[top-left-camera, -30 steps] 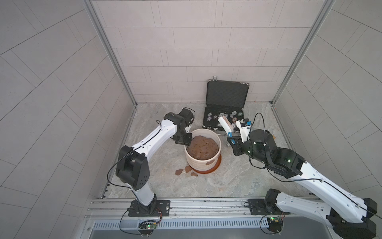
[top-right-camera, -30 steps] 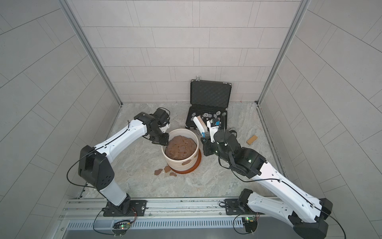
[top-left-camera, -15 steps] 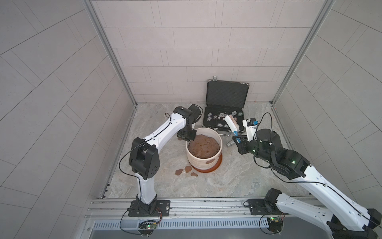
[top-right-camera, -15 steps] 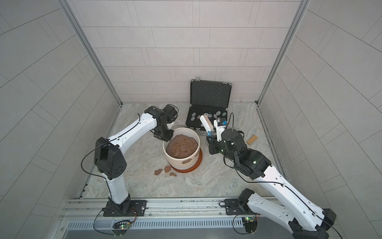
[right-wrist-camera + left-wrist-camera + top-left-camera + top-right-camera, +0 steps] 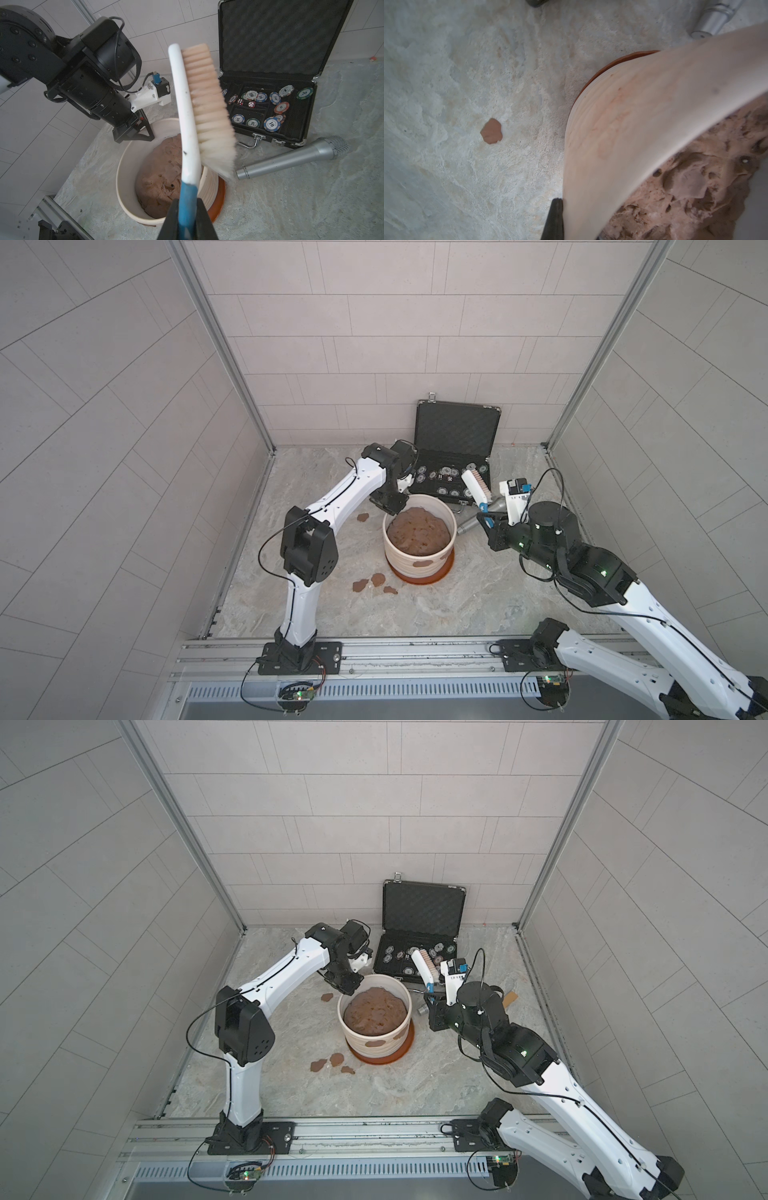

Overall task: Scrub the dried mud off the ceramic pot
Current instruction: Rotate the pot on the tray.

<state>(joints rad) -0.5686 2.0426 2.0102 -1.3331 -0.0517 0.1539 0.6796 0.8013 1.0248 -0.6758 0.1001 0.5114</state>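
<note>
The cream ceramic pot stands mid-floor on a reddish saucer, heaped with brown soil. Two patches of dried mud cling to its near wall. More flat blobs of it lie on the floor in front and one to the left. My left gripper is shut on the pot's far-left rim. In the left wrist view one dark finger presses the outer wall. My right gripper is shut on the blue handle of a white brush, held up right of the pot.
An open black case of poker chips stands against the back wall behind the pot. A silver microphone lies on the floor between the pot and the right arm. A small wooden block lies further right.
My left gripper moved from the pot's left side to its far-left rim and closed on it. The right arm drew the brush slightly right, away from the pot.
</note>
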